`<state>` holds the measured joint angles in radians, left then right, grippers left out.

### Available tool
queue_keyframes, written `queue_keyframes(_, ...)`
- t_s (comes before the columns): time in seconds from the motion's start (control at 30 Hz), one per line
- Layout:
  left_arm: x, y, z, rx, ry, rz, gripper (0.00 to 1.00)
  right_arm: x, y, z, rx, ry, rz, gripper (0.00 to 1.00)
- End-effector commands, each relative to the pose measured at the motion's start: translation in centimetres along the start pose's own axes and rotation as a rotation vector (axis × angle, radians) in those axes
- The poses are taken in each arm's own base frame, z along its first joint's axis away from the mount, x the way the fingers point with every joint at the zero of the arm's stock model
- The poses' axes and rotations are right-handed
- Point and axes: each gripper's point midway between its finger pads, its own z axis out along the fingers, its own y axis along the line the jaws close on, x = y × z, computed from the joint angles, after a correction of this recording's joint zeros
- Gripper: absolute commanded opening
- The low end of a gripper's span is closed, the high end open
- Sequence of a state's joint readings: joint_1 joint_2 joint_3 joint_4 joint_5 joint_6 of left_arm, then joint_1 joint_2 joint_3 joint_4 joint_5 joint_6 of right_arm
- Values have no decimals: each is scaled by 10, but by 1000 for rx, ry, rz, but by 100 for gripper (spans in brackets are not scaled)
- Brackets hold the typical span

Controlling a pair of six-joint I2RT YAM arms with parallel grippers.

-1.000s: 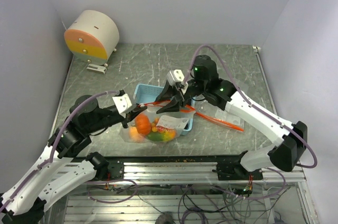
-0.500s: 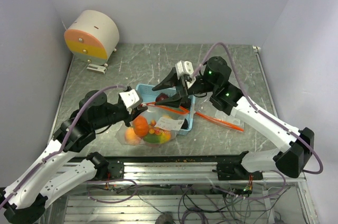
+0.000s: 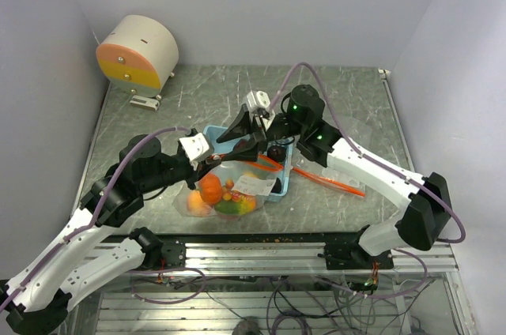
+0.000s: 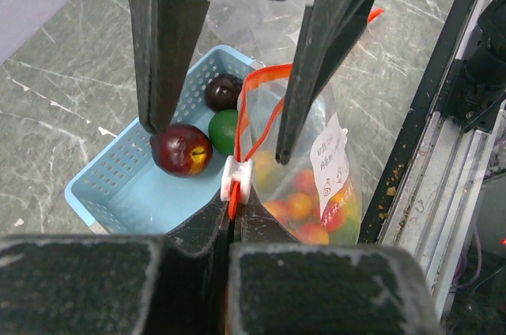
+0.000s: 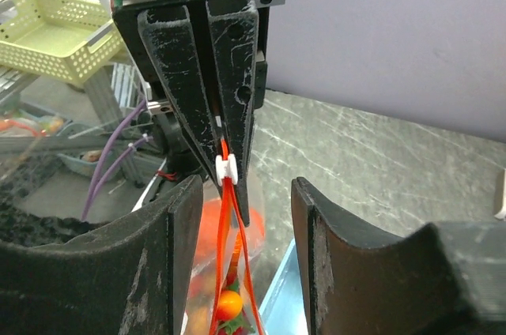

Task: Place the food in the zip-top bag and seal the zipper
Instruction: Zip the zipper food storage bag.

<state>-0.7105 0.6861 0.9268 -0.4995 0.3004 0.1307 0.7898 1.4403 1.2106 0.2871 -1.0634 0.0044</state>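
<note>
The clear zip-top bag (image 3: 229, 193) with an orange zipper lies against the near side of the light blue basket (image 3: 215, 137) and holds several orange, yellow and green food pieces. My left gripper (image 3: 207, 159) is shut on the zipper strip, right behind the white slider (image 4: 236, 179). My right gripper (image 3: 243, 133) is open above the basket, its fingers either side of the bag's open mouth. A red apple (image 4: 180, 150), a dark purple piece (image 4: 223, 90) and a green piece (image 4: 225, 131) lie in the basket. In the right wrist view the slider (image 5: 227, 167) hangs between my open fingers (image 5: 170, 256).
A round white and orange device (image 3: 138, 54) stands at the back left. A second clear bag with an orange zipper (image 3: 336, 182) lies right of the basket. The metal rail (image 3: 261, 252) runs along the table's near edge.
My right gripper rose from the bag, then swung left over the basket, staying open. My left gripper turned slightly with the zipper end and has held still since.
</note>
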Motion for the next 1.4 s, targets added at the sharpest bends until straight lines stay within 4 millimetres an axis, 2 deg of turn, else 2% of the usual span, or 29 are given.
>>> queue_keyframes(0.0,-25,-1,-8,4,-71,19,7,-12,11,9,-79,-35,-25,48)
queue_keyframes(0.23,-23,-2,-7,7,-70,17,7,-8,9,16,-80,-36,-11,46)
queue_keyframes(0.5,-23,-1,-6,6,-70,17,7,-2,9,21,-96,-23,4,39)
queue_keyframes(0.8,-21,-1,-7,0,-67,16,7,-1,5,21,-76,-15,12,14)
queue_keyframes(0.93,-21,0,-9,-8,-66,19,7,2,5,20,-68,1,14,8)
queue_keyframes(1.17,-32,5,-25,-59,-95,40,7,16,3,15,-49,51,5,7)
queue_keyframes(1.37,-46,9,-44,-103,-134,60,7,39,-2,10,-35,120,30,7)
